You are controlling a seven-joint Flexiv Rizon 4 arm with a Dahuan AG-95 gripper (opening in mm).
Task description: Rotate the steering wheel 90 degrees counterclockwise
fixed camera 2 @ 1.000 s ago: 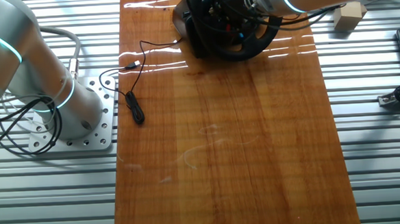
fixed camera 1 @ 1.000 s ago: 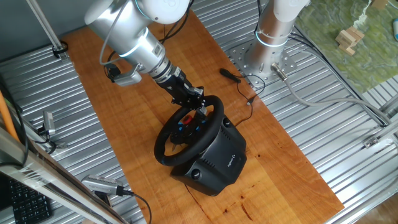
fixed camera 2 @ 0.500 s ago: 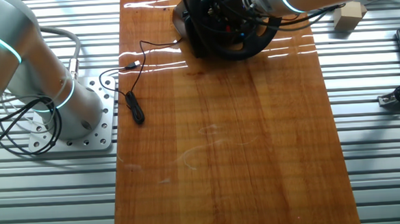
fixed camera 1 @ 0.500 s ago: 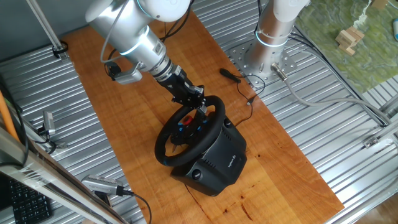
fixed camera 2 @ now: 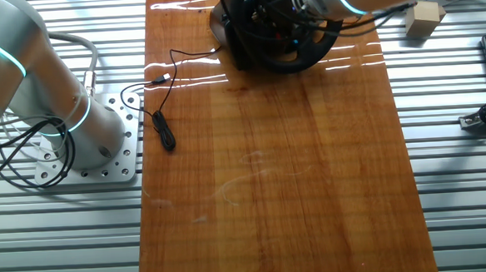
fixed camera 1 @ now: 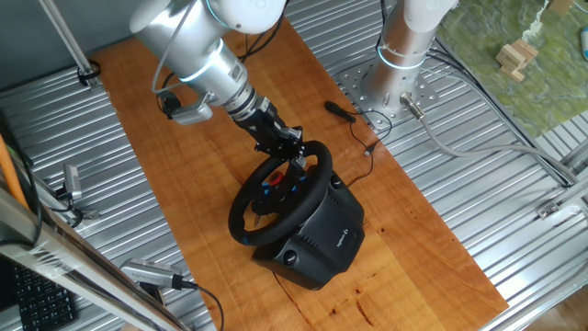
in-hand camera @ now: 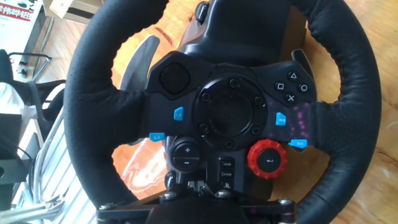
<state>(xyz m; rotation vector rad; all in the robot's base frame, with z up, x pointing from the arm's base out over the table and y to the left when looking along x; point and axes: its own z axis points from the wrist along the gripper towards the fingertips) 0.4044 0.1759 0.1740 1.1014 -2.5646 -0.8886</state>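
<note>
In one fixed view, the steering wheel (fixed camera 1: 276, 193) sits mid-board on its black base housing (fixed camera 1: 322, 241), tilted. The gripper (fixed camera 1: 287, 147) meets the rim at about 1 o'clock; whether its fingers clamp the rim cannot be told.

In the other fixed view, the wheel (fixed camera 2: 286, 35) stands at the wooden board's (fixed camera 2: 270, 168) 12 o'clock edge.

In the hand view, the hub's red dial (in-hand camera: 267, 160) sits at 5 o'clock.

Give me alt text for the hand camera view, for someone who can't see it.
Close-up of a black steering wheel filling the frame, its centre hub carrying small blue buttons and a red dial at lower right. Wooden table shows through the gaps between the spokes. The gripper's fingers are not clearly visible.
</note>
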